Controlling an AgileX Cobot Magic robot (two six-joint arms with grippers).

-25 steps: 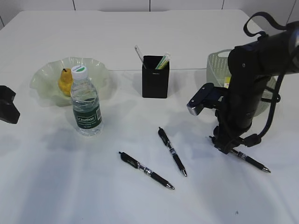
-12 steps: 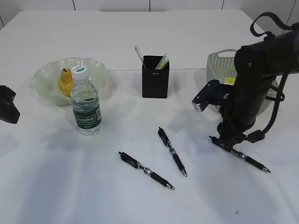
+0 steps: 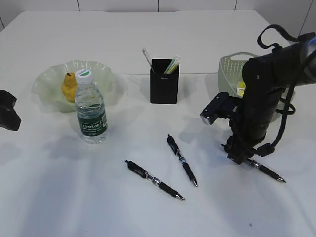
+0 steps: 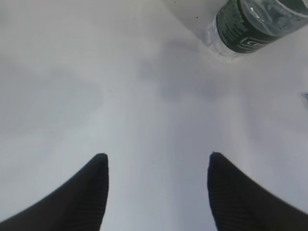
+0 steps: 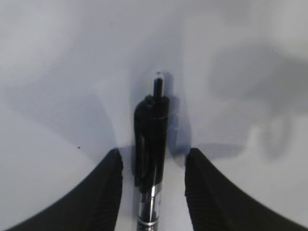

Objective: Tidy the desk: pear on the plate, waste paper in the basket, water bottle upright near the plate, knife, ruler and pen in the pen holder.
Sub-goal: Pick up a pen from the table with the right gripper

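At right of the frame the right gripper (image 5: 151, 166) straddles a pen (image 5: 150, 144) with jaws apart, not yet clamped; two more pens (image 3: 154, 180) lie at lower centre, while pear (image 3: 69, 85) sits plated, bottle (image 3: 91, 108) upright.

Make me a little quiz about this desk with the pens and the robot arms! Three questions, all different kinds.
1. True or false: the water bottle is lying on its side.
2. How many pens lie on the table?
3. The pear sits: A) in the basket B) on the plate C) in the pen holder

Key:
1. False, it stands upright.
2. Three: the left pen, the middle pen, and the right pen, with the right end effector open around it.
3. B
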